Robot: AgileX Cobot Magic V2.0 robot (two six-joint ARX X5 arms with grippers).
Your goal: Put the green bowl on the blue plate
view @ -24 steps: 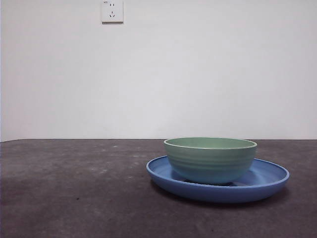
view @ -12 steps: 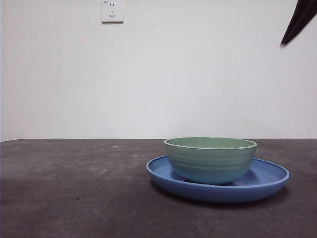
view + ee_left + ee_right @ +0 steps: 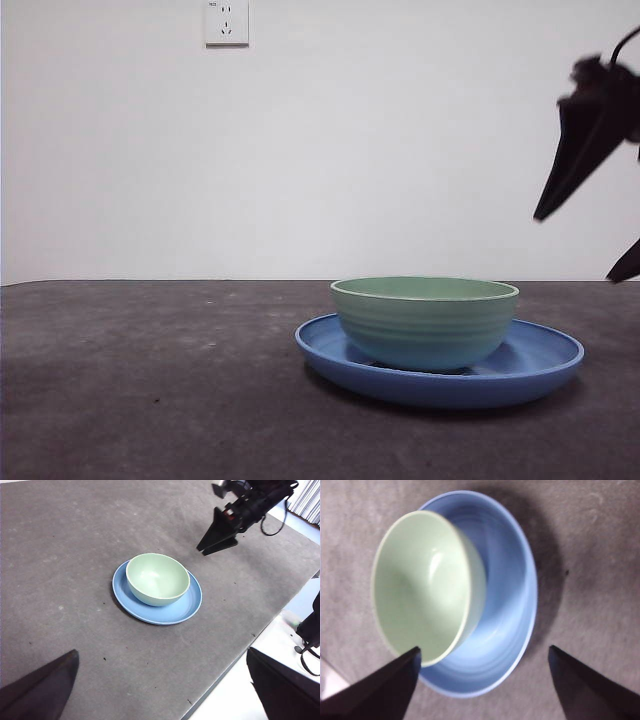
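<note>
Green bowl point(image 3: 425, 320) sits upright on the blue plate point(image 3: 545, 365), both grippers, right gripper point(image 3: 590, 215) and left gripper point(image 3: 160, 690), hovering apart with jaws wide.

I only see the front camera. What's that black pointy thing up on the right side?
Observer: That's the right gripper. Its wrist camera looks down on the green bowl and the blue plate.
Operator: Is it holding something?
Observer: No. The right wrist view shows its jaws wide apart with nothing between them.
Operator: Is there anything inside the bowl? I can't see in.
Observer: It's empty. The left wrist view shows its smooth pale inside.
</note>
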